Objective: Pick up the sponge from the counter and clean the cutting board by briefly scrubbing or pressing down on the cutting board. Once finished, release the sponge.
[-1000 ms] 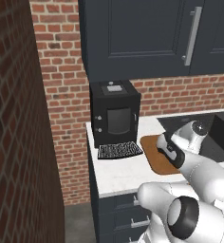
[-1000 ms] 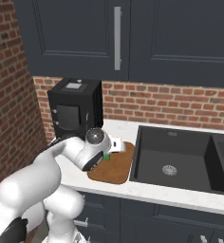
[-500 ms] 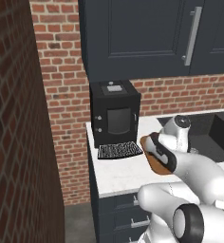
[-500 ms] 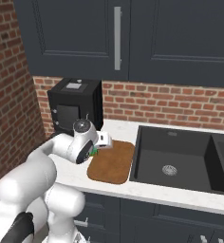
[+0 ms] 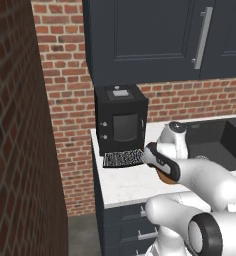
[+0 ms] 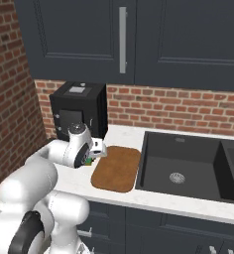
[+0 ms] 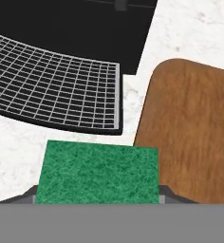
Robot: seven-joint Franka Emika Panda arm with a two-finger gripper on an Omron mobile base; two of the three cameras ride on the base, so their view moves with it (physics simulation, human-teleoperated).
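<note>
Swung left off cutting board since earlier; my claw grips sponge over counter. Should lower it to counter left of board, release it.

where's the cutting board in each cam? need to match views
Left base view: cutting board shows as a brown sliver right of centre, mostly behind the arm.
Right base view: centre, flat on the counter, just left of the sink.
Hand view: right side, rounded corner at top.
Shared landmark: the black ribbed mat, lying off the board's side.
</note>
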